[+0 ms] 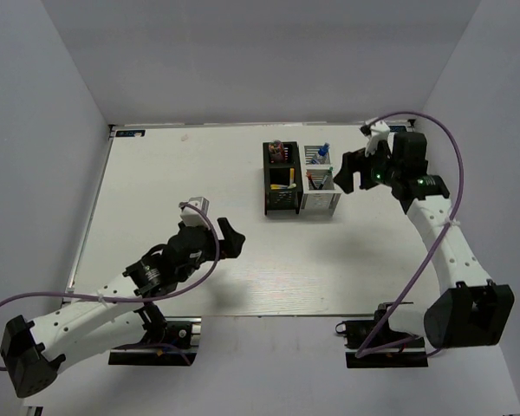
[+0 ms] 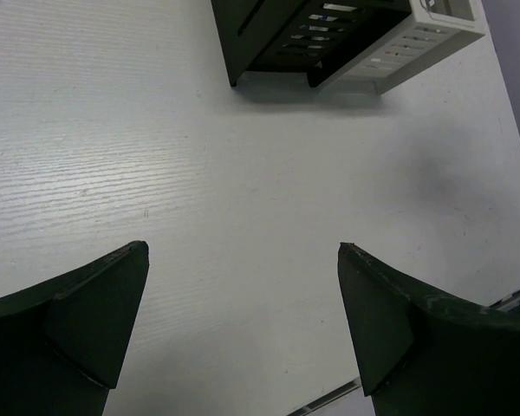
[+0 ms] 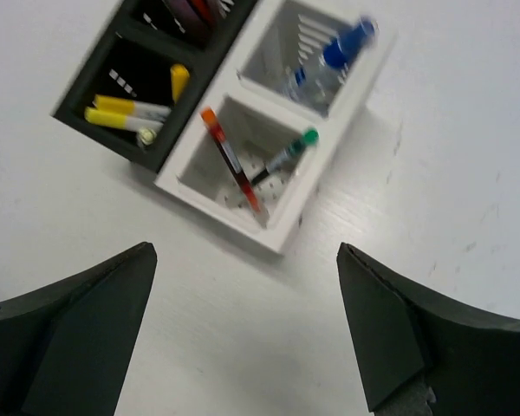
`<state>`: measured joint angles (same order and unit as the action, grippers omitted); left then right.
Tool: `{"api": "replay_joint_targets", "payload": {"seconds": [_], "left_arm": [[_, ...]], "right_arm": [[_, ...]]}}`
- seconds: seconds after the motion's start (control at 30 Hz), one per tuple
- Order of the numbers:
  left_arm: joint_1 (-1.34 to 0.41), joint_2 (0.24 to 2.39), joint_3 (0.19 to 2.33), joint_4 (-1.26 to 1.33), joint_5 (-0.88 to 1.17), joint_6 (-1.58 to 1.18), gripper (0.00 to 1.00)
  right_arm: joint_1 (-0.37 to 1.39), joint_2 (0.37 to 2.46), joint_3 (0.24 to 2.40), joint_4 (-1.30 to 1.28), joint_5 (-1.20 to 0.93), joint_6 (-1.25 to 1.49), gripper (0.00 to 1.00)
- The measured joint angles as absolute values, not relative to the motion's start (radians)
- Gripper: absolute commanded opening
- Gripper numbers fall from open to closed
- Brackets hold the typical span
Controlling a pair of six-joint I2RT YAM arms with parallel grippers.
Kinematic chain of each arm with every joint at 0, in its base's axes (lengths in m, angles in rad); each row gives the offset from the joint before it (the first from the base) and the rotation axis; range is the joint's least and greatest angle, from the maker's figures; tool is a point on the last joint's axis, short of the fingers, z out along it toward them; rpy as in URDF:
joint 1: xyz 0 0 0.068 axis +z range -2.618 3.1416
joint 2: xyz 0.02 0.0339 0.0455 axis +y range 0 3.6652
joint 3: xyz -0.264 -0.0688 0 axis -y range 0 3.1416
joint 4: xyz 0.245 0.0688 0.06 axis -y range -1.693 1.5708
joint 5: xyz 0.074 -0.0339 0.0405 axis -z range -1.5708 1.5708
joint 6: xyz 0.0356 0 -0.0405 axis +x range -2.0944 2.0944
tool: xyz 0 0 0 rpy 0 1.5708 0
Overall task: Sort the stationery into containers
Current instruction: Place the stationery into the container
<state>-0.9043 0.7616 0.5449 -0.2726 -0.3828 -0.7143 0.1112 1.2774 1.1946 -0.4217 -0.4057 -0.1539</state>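
Note:
The black holder (image 1: 281, 178) and the white holder (image 1: 320, 182) stand side by side at the back middle of the table. In the right wrist view the black holder (image 3: 94, 68) holds white pens with yellow ends (image 3: 126, 113) and a pink tube (image 3: 195, 9). The white holder (image 3: 243, 204) holds a red pen (image 3: 230, 160), a dark green-capped pen (image 3: 286, 156) and a clear blue-capped bottle (image 3: 329, 62). My right gripper (image 3: 245, 247) is open and empty, just right of the white holder (image 1: 351, 173). My left gripper (image 2: 241, 247) is open and empty over bare table (image 1: 230, 238).
The holders show at the top of the left wrist view, black (image 2: 269, 35) and white (image 2: 407, 48). The table's near edge (image 2: 329, 399) lies well below the left fingers. Grey walls enclose the table on three sides.

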Motion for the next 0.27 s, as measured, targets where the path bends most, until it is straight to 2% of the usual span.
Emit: {"api": "replay_joint_targets", "payload": {"seconds": [0.27], "left_arm": [[-0.904,0.813,0.546,-0.244,-0.354,-0.666,1.00]], "right_arm": [[0.106,1.129,1.009,-0.457,-0.249,-0.132,0.90]]}}
